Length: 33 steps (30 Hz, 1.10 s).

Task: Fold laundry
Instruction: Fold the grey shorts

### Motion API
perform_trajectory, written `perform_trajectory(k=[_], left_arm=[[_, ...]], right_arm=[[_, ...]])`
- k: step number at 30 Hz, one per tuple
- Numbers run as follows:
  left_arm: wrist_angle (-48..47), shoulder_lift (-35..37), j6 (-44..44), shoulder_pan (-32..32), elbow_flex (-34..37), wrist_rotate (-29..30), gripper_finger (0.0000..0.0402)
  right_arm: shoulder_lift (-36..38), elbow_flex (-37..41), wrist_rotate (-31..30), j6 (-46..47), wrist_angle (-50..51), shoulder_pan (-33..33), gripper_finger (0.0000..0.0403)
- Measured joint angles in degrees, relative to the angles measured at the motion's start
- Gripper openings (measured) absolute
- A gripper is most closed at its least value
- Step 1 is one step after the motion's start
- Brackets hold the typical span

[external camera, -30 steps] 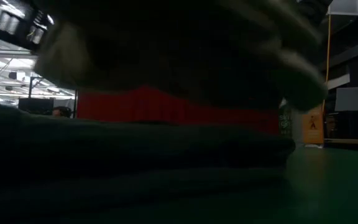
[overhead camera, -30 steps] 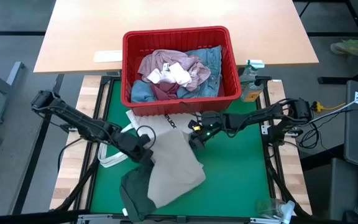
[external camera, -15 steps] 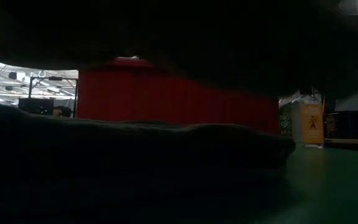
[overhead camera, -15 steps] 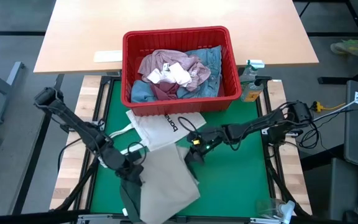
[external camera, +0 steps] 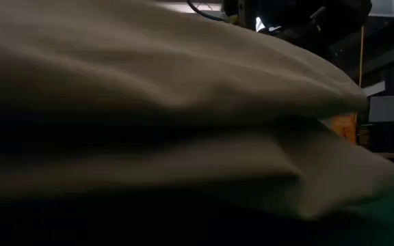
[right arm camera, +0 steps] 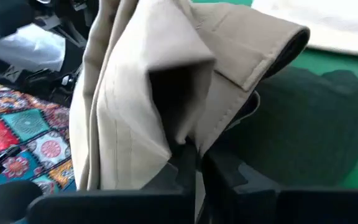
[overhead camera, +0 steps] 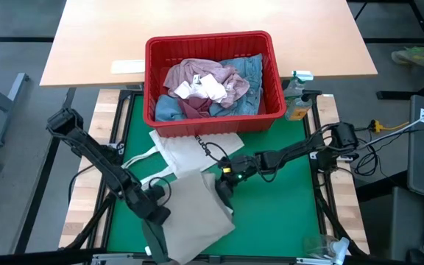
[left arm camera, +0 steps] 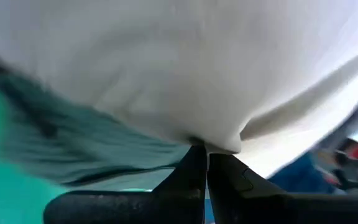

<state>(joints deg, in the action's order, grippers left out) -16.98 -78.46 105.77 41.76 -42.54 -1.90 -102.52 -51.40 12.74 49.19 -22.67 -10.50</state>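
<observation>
The beige trousers (overhead camera: 197,213) lie bunched at the near middle of the green mat and fill the low view (external camera: 183,102). Under them lies the dark green top (overhead camera: 152,234), which also shows in the right wrist view (right arm camera: 303,124). My left gripper (overhead camera: 159,213) is shut on the trousers' left side. My right gripper (overhead camera: 221,190) is shut on their far right corner. More laundry, pink, blue and white pieces, sits in the red basket (overhead camera: 219,121) at the mat's far edge. My left gripper pinches a fold of the beige cloth (left arm camera: 211,144) between its two fingers, only at their free ends. It comes slanting down from the table's left. The cloth spreads out away from the fingers. My right gripper pinches the trousers' folded edge (right arm camera: 180,138) between its two fingers, several layers together. It comes slanting down from the table's right. The cloth stands up from the fingers, and the rest rests on the green top.
A white tote bag (overhead camera: 190,151) lies on the mat between the basket and the trousers. A spray bottle (overhead camera: 297,103) stands at the far right beside the basket. The mat's right half (overhead camera: 278,213) is bare green.
Both grippers have gone down and toward the table's near edge, the left also toward the left. They have drawn the trousers' far part nearer, uncovering more of the tote bag. In the low view the beige cloth has sunk in front of the camera.
</observation>
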Motion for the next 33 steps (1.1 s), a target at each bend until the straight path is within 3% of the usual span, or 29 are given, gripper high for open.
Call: perform_trajectory(k=[5,14,21,26,33], left_arm=[[-5.47,0.00,-1.17,0.01,0.00,-0.68,0.0020],[-5.61,0.04,-5.45,0.02,0.00,-0.95,0.0103],[-5.58,3.22,-10.36,0.38,0.00,-12.67,0.0106],[-5.50,7.52,-10.40,1.81,0.00,-9.31,0.0095],[-4.05,9.09,-10.13,3.11,0.00,3.03,0.0090]], right_arm=[[-0.02,0.00,-1.37,-1.81,0.13,0.02,0.0048],[-0.01,0.00,-1.22,-3.24,0.19,0.50,0.0104],[0.05,0.02,8.46,-4.61,0.24,5.15,0.0100],[0.75,0.07,10.51,-4.66,0.66,7.80,0.0097],[4.34,0.09,10.86,-7.77,3.76,10.66,0.0096]])
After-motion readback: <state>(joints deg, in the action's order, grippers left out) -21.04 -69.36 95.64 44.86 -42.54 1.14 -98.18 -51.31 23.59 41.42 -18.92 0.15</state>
